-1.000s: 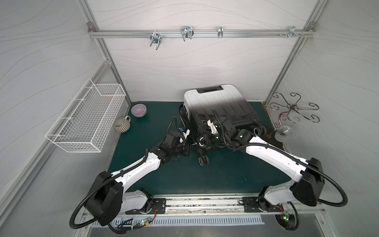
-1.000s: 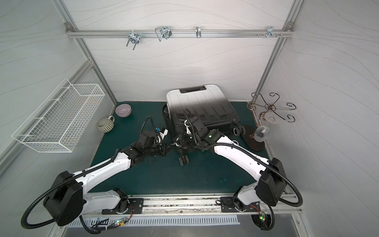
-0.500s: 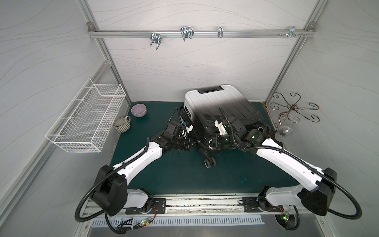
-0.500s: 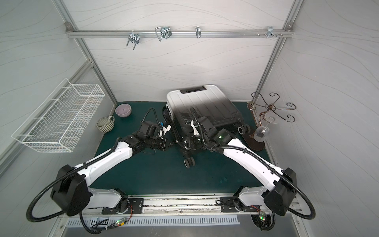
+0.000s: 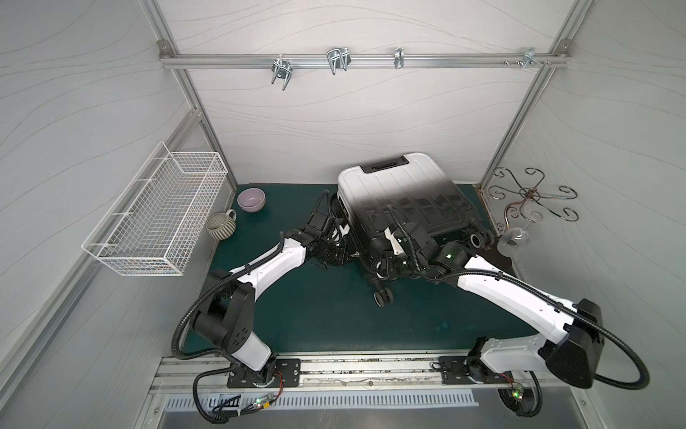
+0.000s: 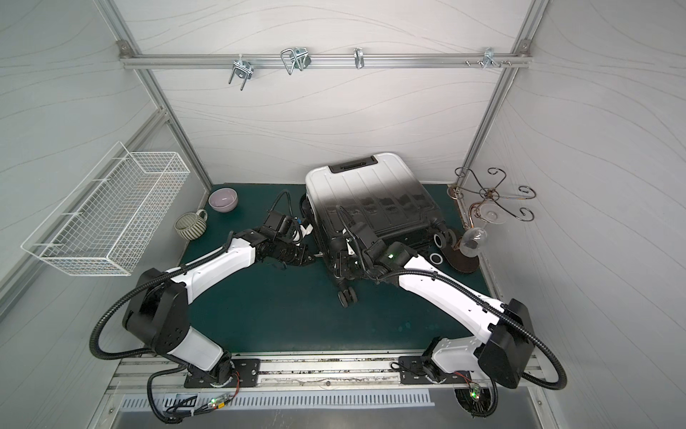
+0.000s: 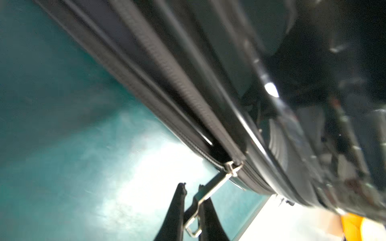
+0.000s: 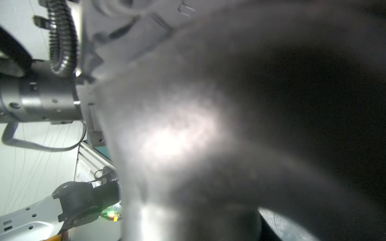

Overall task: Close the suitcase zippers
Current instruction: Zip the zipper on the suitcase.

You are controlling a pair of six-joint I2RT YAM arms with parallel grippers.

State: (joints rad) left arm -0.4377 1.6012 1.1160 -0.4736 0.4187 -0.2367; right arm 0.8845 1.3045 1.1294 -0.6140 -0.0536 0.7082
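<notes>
**Green surface, white booth: suitcase zipper part-closed**

Green surface (image 5: pixel 297 319) inside a white-walled booth carried the suitcase (image 5: pixel 401 193). It lay flat, ribbed shell up, just right of centre in both top views, with its handle end toward the back wall. Left pincer (image 7: pixel 191 186), at the lower centre of the left wrist view, was pressed together on the flat silvery pull (image 7: pixel 211 184) of the slider (image 7: pixel 232 168). Toward the upper left of the slider, the zipper track (image 7: pixel 177 73) ran as two separate bands with a dark gap between them. Toward the lower right it appeared joined. A long stretch of that side was therefore judged unclosed. Right pincer (image 5: pixel 384 260) sat against the case's near corner, above a wheel (image 5: pixel 383 297). Its wrist view was blurred, so whether its jaws stood apart or together could not be told. No second pull was visible.
</notes>
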